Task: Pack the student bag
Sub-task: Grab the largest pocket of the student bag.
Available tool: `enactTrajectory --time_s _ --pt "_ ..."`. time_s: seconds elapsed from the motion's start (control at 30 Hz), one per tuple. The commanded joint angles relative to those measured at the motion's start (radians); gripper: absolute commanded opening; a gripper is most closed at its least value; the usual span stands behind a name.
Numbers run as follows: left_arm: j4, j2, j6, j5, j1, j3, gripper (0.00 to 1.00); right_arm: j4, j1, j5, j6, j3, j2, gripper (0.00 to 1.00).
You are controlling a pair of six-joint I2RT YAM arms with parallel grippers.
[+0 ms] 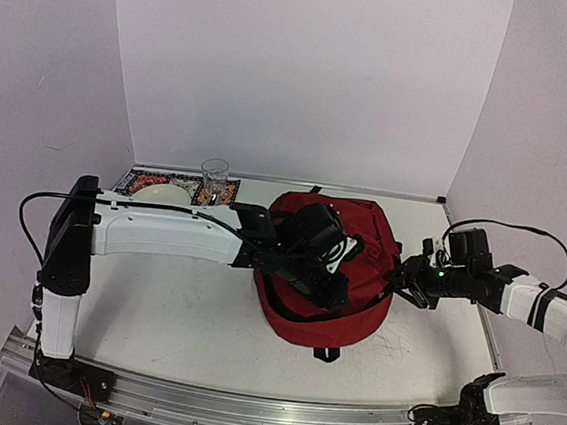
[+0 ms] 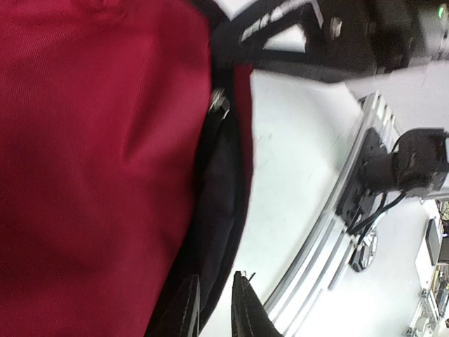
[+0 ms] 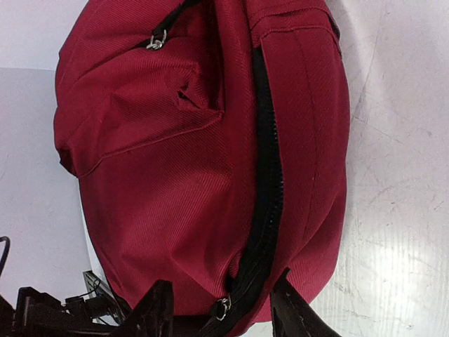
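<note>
1. Soft dark-red fabric backpack (image 1: 367, 231) with black zips and straps lies on the white worktop (image 1: 174, 303), right of centre, between the two arms; a black strap loop shows at its near edge
2. Left arm reaches across from the left, its wrist over the backpack's left-hand part
3. Left gripper (image 2: 215, 288): fingers parted by a narrow gap, bare worktop visible between them, nothing held. One finger (image 2: 186, 309) overlaps the bag's black trim in the left wrist view; contact cannot be told
4. Small metal zip pull (image 2: 219, 104) sits on the black seam just beside the red panel, above that gripper in the same view
5. Right gripper (image 3: 224, 281): fingers spread wide, standing either side of the backpack's end; neither finger visibly presses the fabric, so not gripping
6. Long black zip (image 3: 270, 175) runs down the bag in the right wrist view; its silver ring pull (image 3: 223, 305) hangs between the right fingers
7. Red front pocket (image 3: 140, 105) lies left of the zip, a second pull (image 3: 156, 42) at its top
8. At the far-left edge: clear drinking glass (image 1: 213, 178), upright, beside a white plate (image 1: 165, 191) on a patterned mat (image 1: 131, 180), well apart from the bag
</note>
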Motion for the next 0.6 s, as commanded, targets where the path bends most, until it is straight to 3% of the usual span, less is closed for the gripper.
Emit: enactTrajectory --time_s 0.0,0.13,0.3,0.57 --pt "0.016 0.08 0.005 -0.011 -0.035 0.117 0.2 -0.017 0.003 -0.03 0.034 -0.045 -0.081 0.52" --pt "0.017 0.141 -0.002 -0.007 -0.055 0.156 0.2 -0.017 0.004 -0.045 0.047 -0.094 -0.08 0.45" --pt "0.017 0.223 0.015 0.023 -0.096 0.237 0.2 -0.034 0.005 -0.037 0.04 -0.106 -0.064 0.27" --pt "0.017 0.213 0.052 0.0 -0.128 0.252 0.18 -0.167 0.005 -0.011 -0.028 -0.053 -0.054 0.25"
